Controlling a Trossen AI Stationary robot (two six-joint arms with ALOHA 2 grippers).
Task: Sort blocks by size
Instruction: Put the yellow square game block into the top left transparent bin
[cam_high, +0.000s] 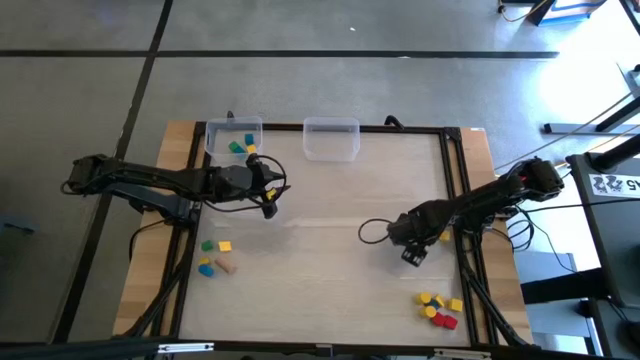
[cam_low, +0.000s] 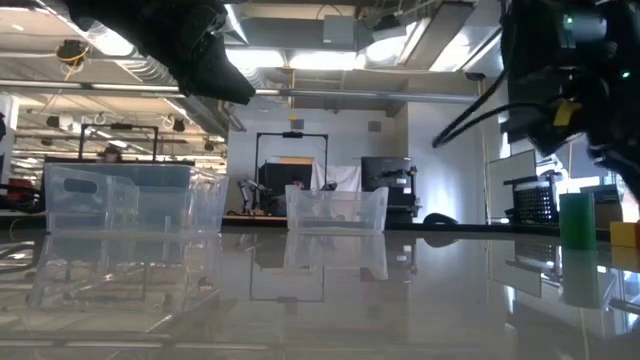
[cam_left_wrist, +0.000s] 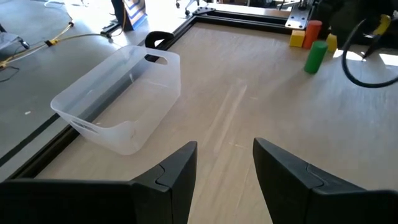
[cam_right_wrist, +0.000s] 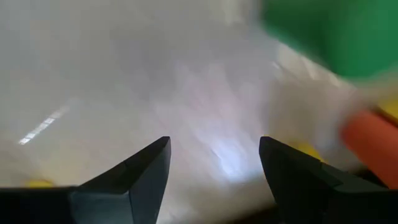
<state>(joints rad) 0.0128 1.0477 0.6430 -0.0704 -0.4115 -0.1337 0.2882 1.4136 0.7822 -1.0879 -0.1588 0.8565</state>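
My left gripper (cam_high: 270, 196) (cam_left_wrist: 225, 146) hangs open over the table's left middle, with nothing between its fingers. My right gripper (cam_high: 412, 256) (cam_right_wrist: 214, 146) points down over the right middle, open, with only bare table between its fingers. A group of yellow and red blocks (cam_high: 440, 308) lies on the table near the right front corner. In the right wrist view a green block (cam_right_wrist: 336, 31) and a red block (cam_right_wrist: 370, 140) show blurred beyond the fingers. Another few blocks (cam_high: 215, 256) lie at the left front. The far-left clear bin (cam_high: 233, 138) holds some blocks.
A second clear bin (cam_high: 331, 138) (cam_left_wrist: 118, 93) stands at the far middle, with nothing showing in it. A black frame (cam_high: 455, 180) runs round the table top. Cables loop (cam_high: 375, 230) beside the right arm. Bare table lies between the two grippers.
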